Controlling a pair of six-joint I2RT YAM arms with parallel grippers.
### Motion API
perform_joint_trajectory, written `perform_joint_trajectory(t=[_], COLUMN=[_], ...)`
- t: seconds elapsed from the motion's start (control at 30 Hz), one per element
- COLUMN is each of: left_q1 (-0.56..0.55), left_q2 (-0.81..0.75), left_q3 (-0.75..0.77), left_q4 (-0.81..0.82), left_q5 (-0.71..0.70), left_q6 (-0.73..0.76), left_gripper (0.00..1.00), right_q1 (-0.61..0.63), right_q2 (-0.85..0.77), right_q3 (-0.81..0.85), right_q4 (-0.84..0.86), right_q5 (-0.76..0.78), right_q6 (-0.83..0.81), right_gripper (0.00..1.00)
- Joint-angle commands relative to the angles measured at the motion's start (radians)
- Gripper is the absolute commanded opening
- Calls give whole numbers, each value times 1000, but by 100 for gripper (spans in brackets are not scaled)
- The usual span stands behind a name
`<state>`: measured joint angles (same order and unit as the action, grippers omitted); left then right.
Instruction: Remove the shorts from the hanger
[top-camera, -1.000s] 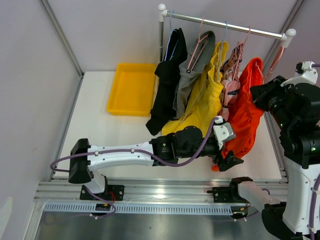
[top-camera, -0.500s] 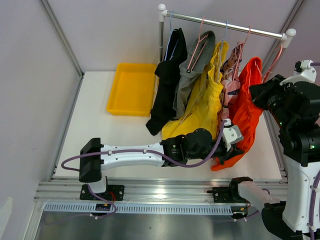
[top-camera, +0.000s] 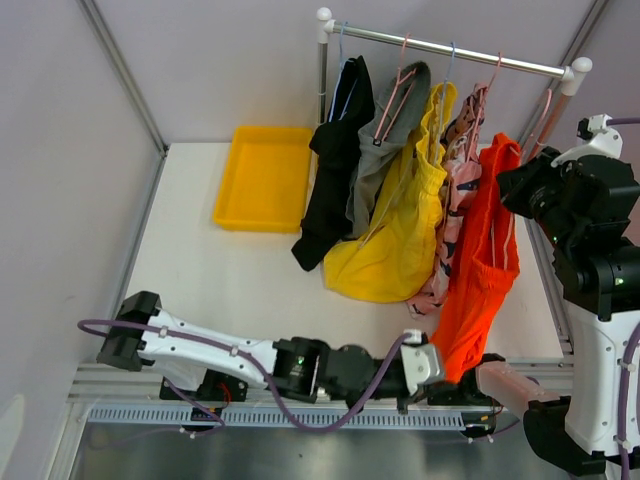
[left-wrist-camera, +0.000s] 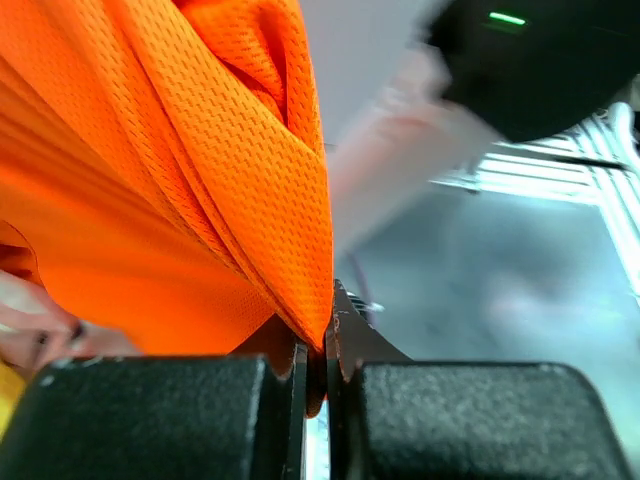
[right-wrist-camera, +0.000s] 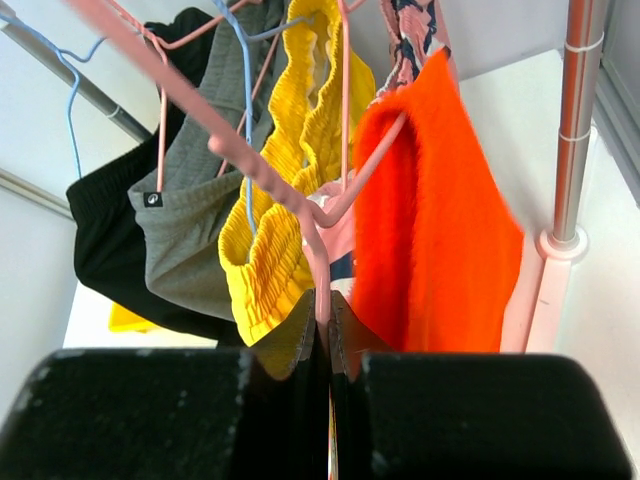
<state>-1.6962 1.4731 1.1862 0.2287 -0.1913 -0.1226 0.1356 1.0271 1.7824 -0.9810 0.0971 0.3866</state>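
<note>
The orange-red shorts (top-camera: 480, 260) hang stretched from a pink hanger (right-wrist-camera: 270, 180) down toward the table's near edge. My left gripper (left-wrist-camera: 318, 350) is shut on their lower hem (left-wrist-camera: 180, 180), well above the front rail (top-camera: 445, 372). My right gripper (right-wrist-camera: 322, 305) is shut on the pink hanger's wire, just right of the orange waistband (right-wrist-camera: 440, 240), and it sits up near the rack (top-camera: 515, 185). Black (top-camera: 335, 170), grey (top-camera: 385, 140), yellow (top-camera: 395, 230) and pink patterned (top-camera: 455, 200) shorts hang on their own hangers along the bar (top-camera: 450, 47).
A yellow tray (top-camera: 262, 178) lies at the back left of the white table. The rack's upright posts (top-camera: 322, 70) (right-wrist-camera: 575, 130) stand at either end of the bar. An aluminium frame (top-camera: 300, 385) runs along the near edge, with grey walls around.
My left gripper closed on the orange shorts' hem and pulled it back toward the near edge, drawing the cloth taut. The right gripper kept its hold on the hanger.
</note>
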Motion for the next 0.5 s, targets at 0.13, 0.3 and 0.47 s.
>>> perform_joint_trajectory(t=[0.13,0.3,0.47], left_q1=[-180,-227,-250], left_q2=[-13,29,99], left_q3=[-79,-169,-140], left_q4=[-5,29,-3], left_q5=[-65,-60,-198], left_q6=[-55,-87,-121], left_gripper=[0,0,0], right_q1=[-2,-4,-2], right_q2=[11,50,85], right_q3=[64,168,271], right_q4=[142,96,-16], right_q5=[93,105,55], right_q6=[-54,-64,-32], right_gripper=[0,0,0])
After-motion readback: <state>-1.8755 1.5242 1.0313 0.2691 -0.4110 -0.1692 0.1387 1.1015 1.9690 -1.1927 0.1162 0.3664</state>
